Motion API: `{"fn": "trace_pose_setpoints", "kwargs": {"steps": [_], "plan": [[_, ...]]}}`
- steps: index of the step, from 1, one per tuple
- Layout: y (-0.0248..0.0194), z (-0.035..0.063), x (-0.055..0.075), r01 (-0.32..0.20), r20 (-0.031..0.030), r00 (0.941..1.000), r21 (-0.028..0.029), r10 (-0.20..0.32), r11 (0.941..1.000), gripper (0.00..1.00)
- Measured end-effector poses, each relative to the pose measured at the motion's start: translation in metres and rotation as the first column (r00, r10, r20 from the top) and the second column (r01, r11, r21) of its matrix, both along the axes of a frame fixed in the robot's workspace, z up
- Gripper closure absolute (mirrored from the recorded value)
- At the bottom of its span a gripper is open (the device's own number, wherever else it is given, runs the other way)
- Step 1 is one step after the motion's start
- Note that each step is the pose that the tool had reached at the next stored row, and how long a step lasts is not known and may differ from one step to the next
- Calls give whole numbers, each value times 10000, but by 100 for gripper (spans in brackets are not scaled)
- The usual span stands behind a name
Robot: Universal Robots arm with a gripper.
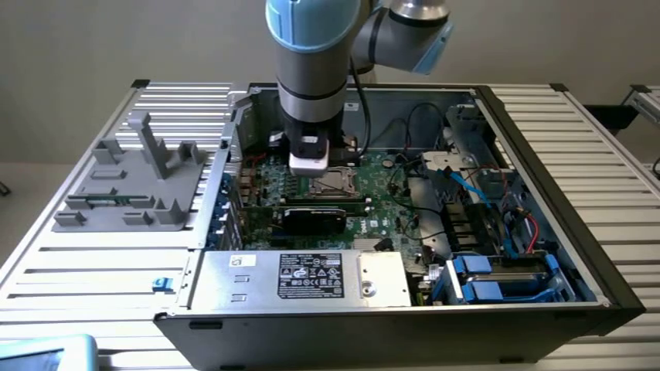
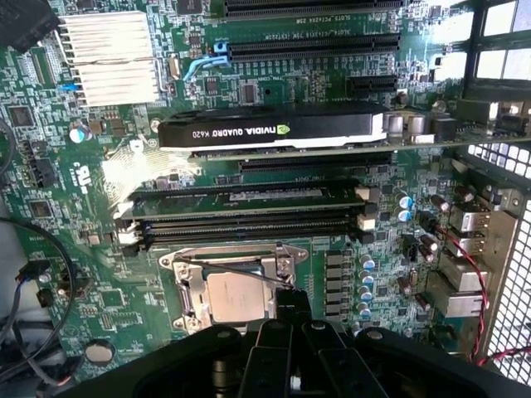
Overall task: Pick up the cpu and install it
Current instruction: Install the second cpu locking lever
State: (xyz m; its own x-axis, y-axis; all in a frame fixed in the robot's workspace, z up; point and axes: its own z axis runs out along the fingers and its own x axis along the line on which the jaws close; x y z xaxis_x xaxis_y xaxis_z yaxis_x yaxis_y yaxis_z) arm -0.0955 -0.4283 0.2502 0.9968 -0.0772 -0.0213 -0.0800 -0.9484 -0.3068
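The fingers [image 2: 292,311] are drawn fully together and hold nothing; in the wrist view their dark tips meet in one narrow black block that hangs just past the corner of the socket [image 2: 235,286], at about the 4 o'clock edge of its metal frame. The cpu [image 2: 238,297] lies flat inside that socket, its silver-grey lid facing up, with a thin wire lever crossing the frame just above it. It sits right beside the closed fingers, toward 9 o'clock of them, and whether the tips touch the frame cannot be told. Beyond the socket, toward 12 o'clock, run the long dark memory slots [image 2: 249,217], then the black graphics card [image 2: 274,130] standing on edge, and at about 10 o'clock a finned silver heatsink [image 2: 106,58]. In the exterior view the arm [image 1: 309,69] reaches straight down into the open computer case [image 1: 577,232], which lies on a slatted desk [image 1: 93,270]. The arm's white wrist block hangs over the motherboard [image 1: 387,205], with the socket just at 4 o'clock of it. A grey plastic fixture [image 1: 129,185] stands on the desk at 9 o'clock of the case.
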Motion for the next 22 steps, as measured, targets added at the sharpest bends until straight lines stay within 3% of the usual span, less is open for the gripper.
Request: {"fn": "trace_pose_setpoints", "kwargs": {"steps": [2,3,6,7,14,22], "plan": [[-6,-21,14,1,-16,10000,38,-1,10000,89],[-7,-29,18,0,-60,10000,52,0,10000,89],[-24,-36,30,3,-328,9995,61,-1,10000,89],[-30,-39,40,4,-360,9994,69,-1,10000,89],[-47,-103,79,4,-382,9993,140,1,9999,89],[-53,-221,79,4,-457,9990,162,3,9999,89]]}}
